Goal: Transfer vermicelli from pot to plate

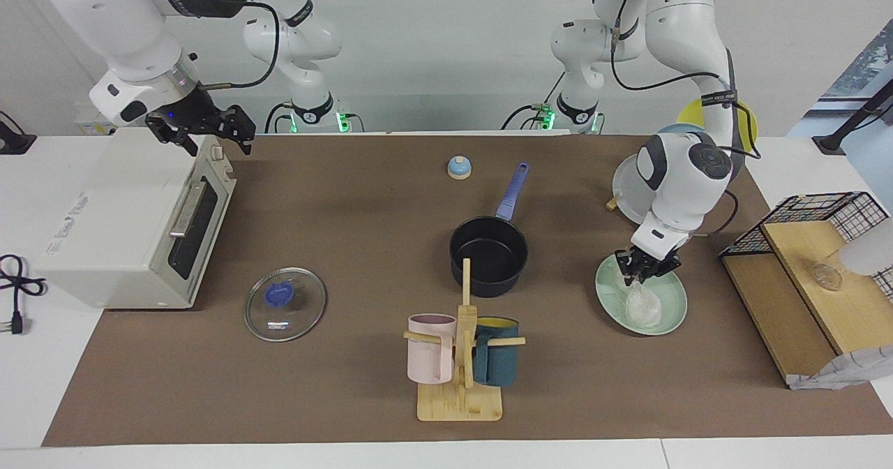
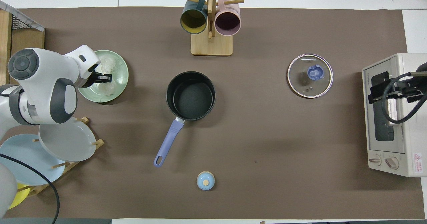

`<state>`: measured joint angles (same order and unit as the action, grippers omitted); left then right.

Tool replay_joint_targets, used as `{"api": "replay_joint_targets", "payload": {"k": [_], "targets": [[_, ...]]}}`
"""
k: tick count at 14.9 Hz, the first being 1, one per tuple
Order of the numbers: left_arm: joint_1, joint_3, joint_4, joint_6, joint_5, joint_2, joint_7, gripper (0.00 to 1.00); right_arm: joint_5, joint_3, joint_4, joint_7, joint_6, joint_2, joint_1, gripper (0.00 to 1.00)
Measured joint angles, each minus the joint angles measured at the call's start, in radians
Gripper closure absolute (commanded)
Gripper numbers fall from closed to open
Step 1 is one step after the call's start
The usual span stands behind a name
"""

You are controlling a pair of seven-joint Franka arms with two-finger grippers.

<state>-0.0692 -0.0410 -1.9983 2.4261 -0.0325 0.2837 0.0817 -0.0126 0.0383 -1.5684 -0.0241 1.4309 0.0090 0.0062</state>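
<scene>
two views are showing this moment, and the facing view is giving the clearest reading. the left gripper [image 1: 645, 268] is hanging low over the pale green plate [image 1: 671, 315], its fingers narrow and seeming to be pinching the top of the vermicelli [image 1: 642, 306], whose lower part is already resting on the plate. the pot [image 1: 488, 255] is sitting empty at mid tabletop, well apart from the plate, handle pointing toward the robots. the right gripper [image 1: 204, 131] is waiting over the toaster oven [image 1: 132, 221], fingers spread.

the overhead view is showing the left gripper [image 2: 104, 78] over the plate [image 2: 121, 84], with the vermicelli [image 2: 107, 65] lying within the rim, and the pot [image 2: 190, 95] bare inside. the right gripper [image 2: 393, 90] is partly visible over the toaster oven [image 2: 390, 117].

judging from this, the release is the step in hand. doing it well is likely meaning spreading the fingers fully while the bundle is resting, then rising straight up, since clingy wrap could be catching on a finger and dragging the bundle off the rim.
</scene>
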Motion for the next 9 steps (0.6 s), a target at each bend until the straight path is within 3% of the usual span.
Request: {"api": "replay_joint_targets", "payload": {"k": [3, 9], "targets": [[0.001, 0.001, 0.027, -0.071, 0.0, -0.007, 0.013, 0.0, 0.0, -0.001, 0.012, 0.0, 0.0, -0.002, 0.0, 0.0], [0.001, 0.001, 0.262, -0.471, 0.0, -0.062, 0.016, 0.0, 0.0, -0.011, 0.014, 0.0, 0.009, -0.002, 0.0, 0.0]]}}
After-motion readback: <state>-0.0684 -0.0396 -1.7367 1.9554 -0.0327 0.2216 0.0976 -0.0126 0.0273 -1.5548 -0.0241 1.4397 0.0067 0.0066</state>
